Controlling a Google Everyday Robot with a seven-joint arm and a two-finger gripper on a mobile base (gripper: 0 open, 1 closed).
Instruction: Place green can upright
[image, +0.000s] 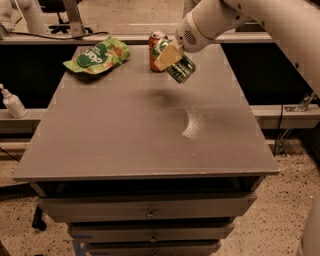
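Note:
My gripper (170, 56) is at the back of the grey table (125, 135), held above its surface. It is shut on the green can (179, 68), which is tilted with one silver end pointing down to the right, clear of the table top. The gripper's tan fingers (166, 56) cover the can's upper left part. The white arm comes in from the upper right.
A red cola can (155, 46) stands upright just behind the gripper, partly hidden by it. A flat green snack bag (97, 55) lies at the back left. A white bottle (12, 102) stands off the table's left edge. Drawers sit below the front edge.

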